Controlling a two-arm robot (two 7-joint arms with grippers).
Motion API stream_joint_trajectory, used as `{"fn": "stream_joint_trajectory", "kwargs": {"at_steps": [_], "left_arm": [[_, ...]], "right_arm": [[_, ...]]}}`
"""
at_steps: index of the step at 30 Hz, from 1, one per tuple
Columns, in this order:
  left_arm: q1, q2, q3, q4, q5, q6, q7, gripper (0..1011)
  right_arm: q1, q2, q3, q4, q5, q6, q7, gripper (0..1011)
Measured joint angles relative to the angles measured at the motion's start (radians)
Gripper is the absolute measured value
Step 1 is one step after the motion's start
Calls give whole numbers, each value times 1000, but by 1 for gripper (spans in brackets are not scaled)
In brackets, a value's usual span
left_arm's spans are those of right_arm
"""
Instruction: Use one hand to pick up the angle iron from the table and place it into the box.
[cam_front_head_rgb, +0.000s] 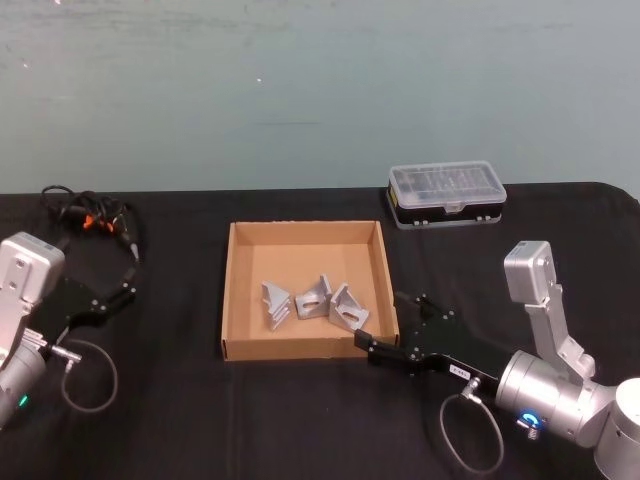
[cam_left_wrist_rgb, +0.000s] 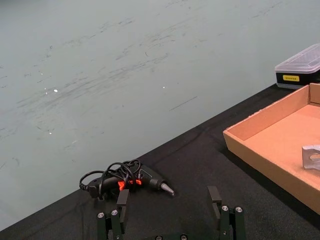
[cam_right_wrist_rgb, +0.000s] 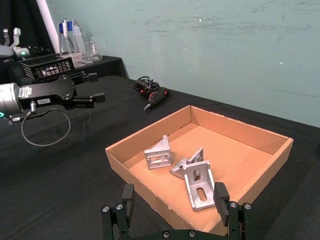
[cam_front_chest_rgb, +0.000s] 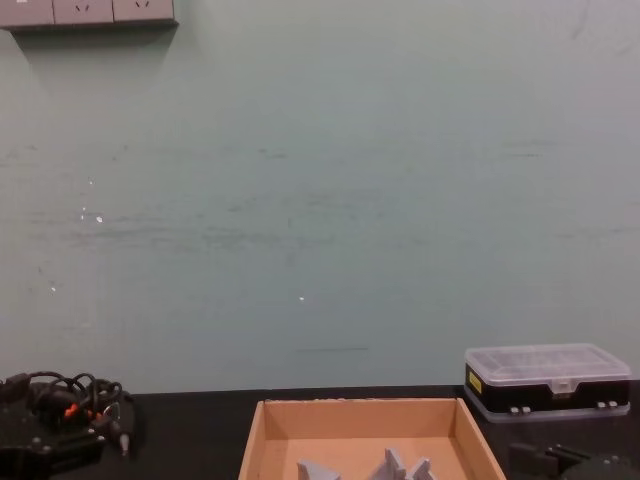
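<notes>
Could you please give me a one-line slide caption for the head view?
Three angle irons lie in the box on the table; the open right hand sits at its near-right corner, left hand parked.

box (cam_front_head_rgb: 305, 296): wide, shallow tan cardboard tray, low walls, no lid, flat on the table (cam_front_head_rgb: 180, 420) near its middle | angle irons: three grey metal brackets with slotted holes, inside the box toward its near wall – left (cam_front_head_rgb: 277, 302), middle (cam_front_head_rgb: 314, 297), right (cam_front_head_rgb: 349, 308), close together | table: flat matte black
</notes>
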Motion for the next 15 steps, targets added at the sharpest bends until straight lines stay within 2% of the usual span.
{"fn": "stream_joint_trajectory", "kwargs": {"at_steps": [15], "left_arm": [[0, 0, 0, 0, 0, 0, 0, 1000]], "right_arm": [[0, 0, 0, 0, 0, 0, 0, 1004]]}}
